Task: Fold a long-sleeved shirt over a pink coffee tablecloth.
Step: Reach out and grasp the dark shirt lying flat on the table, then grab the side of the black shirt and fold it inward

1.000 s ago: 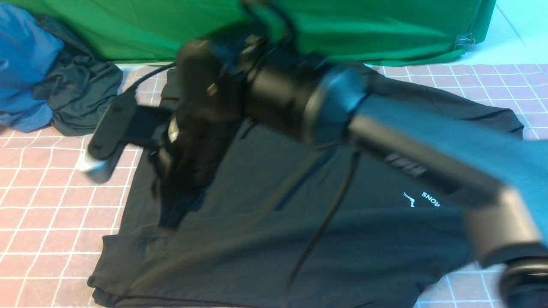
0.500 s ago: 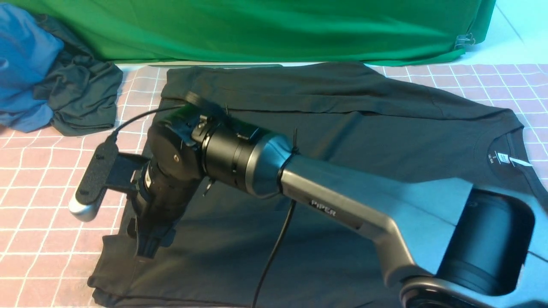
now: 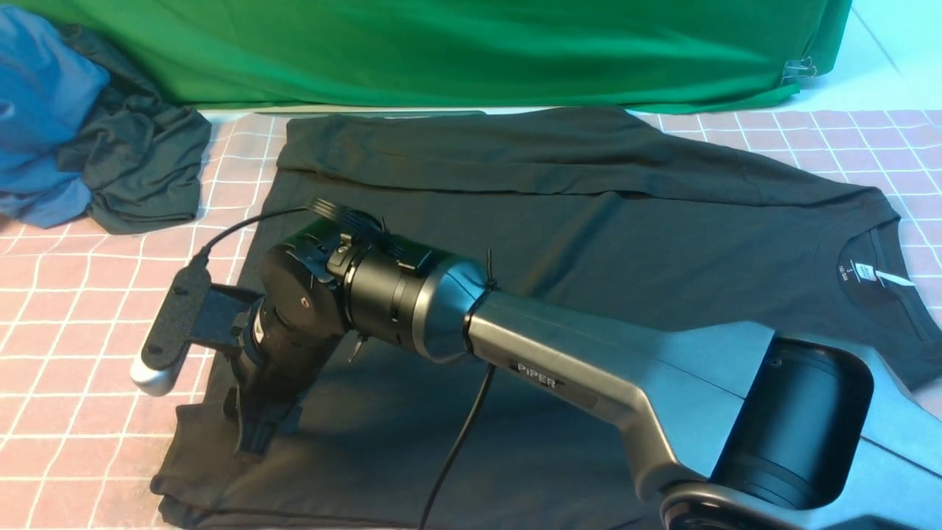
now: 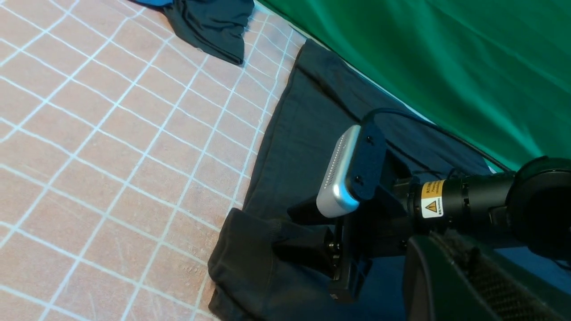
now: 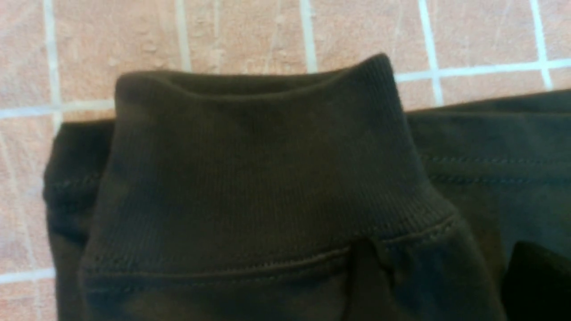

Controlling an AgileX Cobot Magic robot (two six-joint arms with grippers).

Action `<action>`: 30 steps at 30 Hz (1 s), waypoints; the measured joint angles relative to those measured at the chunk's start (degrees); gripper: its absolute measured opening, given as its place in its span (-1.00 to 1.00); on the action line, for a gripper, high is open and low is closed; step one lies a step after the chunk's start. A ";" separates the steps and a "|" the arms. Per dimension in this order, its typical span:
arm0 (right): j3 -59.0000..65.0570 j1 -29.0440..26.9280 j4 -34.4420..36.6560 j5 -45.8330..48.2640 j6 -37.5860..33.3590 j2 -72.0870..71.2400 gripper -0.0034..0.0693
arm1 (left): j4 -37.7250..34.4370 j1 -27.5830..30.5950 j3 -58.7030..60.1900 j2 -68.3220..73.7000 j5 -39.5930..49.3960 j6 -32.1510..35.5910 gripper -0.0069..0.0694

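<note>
I'm holding my right arm stretched across the shirt [image 3: 574, 243] from the right. My right claw [image 3: 254, 434] is pointing straight down at the shirt's near left corner, tip right at the fabric. Its jaws are parted, but I'm not able to tell from here whether any fabric is sitting between them. Just beneath it, the right wrist view is showing a ribbed cuff [image 5: 254, 169] lying flat over the hem, its end poking past the shirt's edge onto the pink cloth [image 3: 88, 331]. The shirt is lying spread out on that pink cloth, with the collar off to the right and its white label [image 3: 868, 274] showing. One sleeve [image 3: 515, 151] is lying folded along the far edge, just in front of the green cloth [image 3: 478, 51]. My left claw [image 4: 441, 267] is sitting clamped tight, held up out of the front camera's view, away from my right wrist. At the far left, a blue garment [image 3: 37, 96] and a dark garment [image 3: 140, 169] are lying heaped together, well apart from my right claw.
</note>
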 joint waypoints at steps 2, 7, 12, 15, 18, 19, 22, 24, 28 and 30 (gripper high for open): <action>-0.05 0.00 0.11 0.00 0.00 0.00 0.06 | 0.00 0.00 0.00 0.00 0.05 0.12 -0.78; -0.05 0.00 0.14 0.07 0.00 0.00 -0.71 | 0.00 0.00 0.00 0.00 0.05 0.12 -0.78; -0.47 0.00 -1.54 2.74 0.34 -1.56 -0.77 | 0.00 0.00 0.00 0.00 0.11 0.28 -0.78; -0.47 -0.18 -2.22 3.49 0.66 -3.58 -0.77 | 0.38 0.00 0.00 0.00 0.18 0.28 -0.78; -0.48 -0.56 -2.89 3.58 1.54 -5.34 -0.78 | 0.66 0.00 0.00 0.00 0.22 0.28 -0.78; -0.53 -0.92 -3.26 3.58 1.83 -5.84 -0.78 | 0.66 0.00 0.00 0.00 0.22 0.28 -0.78; -0.59 -1.93 -3.60 3.28 2.05 -6.14 -0.78 | 0.66 0.00 0.00 0.00 0.22 0.28 -0.78; -0.59 -3.27 -3.83 2.08 2.28 -6.14 -0.78 | 0.66 0.00 0.00 0.00 0.22 0.28 -0.78; -0.59 -5.78 -3.90 -2.47 3.49 -6.14 -0.78 | 0.71 0.00 0.00 0.00 0.33 0.28 -0.78; -0.54 -6.88 -3.90 -4.08 4.42 -6.14 -0.78 | 0.71 0.00 0.00 0.00 0.47 0.28 -0.78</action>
